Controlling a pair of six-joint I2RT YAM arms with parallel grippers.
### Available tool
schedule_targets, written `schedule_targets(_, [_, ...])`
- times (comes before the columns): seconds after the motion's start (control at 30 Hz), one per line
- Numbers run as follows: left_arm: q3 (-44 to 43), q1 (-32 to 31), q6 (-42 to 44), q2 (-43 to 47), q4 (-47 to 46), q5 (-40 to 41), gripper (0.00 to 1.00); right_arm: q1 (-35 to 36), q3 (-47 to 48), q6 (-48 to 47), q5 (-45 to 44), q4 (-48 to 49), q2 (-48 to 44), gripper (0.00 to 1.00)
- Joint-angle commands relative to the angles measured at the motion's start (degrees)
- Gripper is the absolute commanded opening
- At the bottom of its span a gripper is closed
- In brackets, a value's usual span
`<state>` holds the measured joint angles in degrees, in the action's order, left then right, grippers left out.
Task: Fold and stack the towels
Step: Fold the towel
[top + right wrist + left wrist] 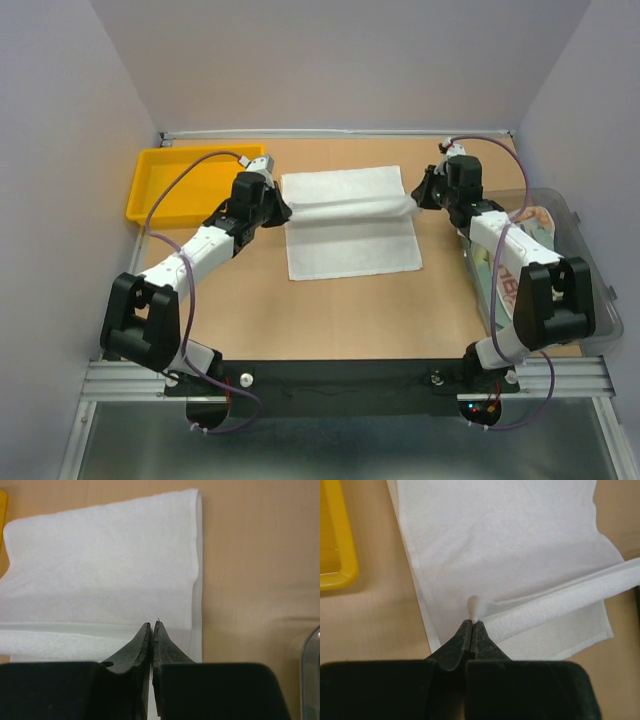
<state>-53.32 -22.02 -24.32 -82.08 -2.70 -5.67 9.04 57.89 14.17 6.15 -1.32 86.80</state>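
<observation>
The white towel (pixel 350 248) lies spread in the middle of the brown surface (pixel 340 315), with a raised ridge of cloth running across it from left to right, lifted off the flat part underneath. My left gripper (pixel 471 625) is pinched tight on the left end of that ridge, and a small white peak of cloth pokes out just past the closed tips. My right gripper (pixel 152 627) is closed narrow at the ridge's right end, which is drawn up to it. Between the two the ridge is pulled fairly straight. The yellow tray (pixel 160 195) sits to the far left, just beside the towel. The clear bin (pixel 595 300) stands along the right edge, behind my right arm.
</observation>
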Motion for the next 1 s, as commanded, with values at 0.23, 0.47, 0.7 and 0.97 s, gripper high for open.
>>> schedule_targets(0.23, [-0.21,1.37,1.73,4.83,4.46,2.43,0.0,-1.3,1.97,-4.24,-7.28,-2.28,-4.54,0.01])
schedule_targets(0.47, [1.64,1.37,1.2,6.49,4.37,2.51,0.0,-1.39,0.38,-3.8,-6.77,-2.28,-5.68,0.0])
schedule_targets(0.7, [6.38,0.67,-0.03,5.36,1.4,1.54,0.0,-1.3,-2.16,-3.01,-6.51,-2.28,-5.16,0.01])
schedule_targets(0.97, [11.75,-0.04,-1.79,0.79,-2.66,0.84,0.0,-1.3,-6.2,0.15,-3.17,-2.19,-2.96,0.01])
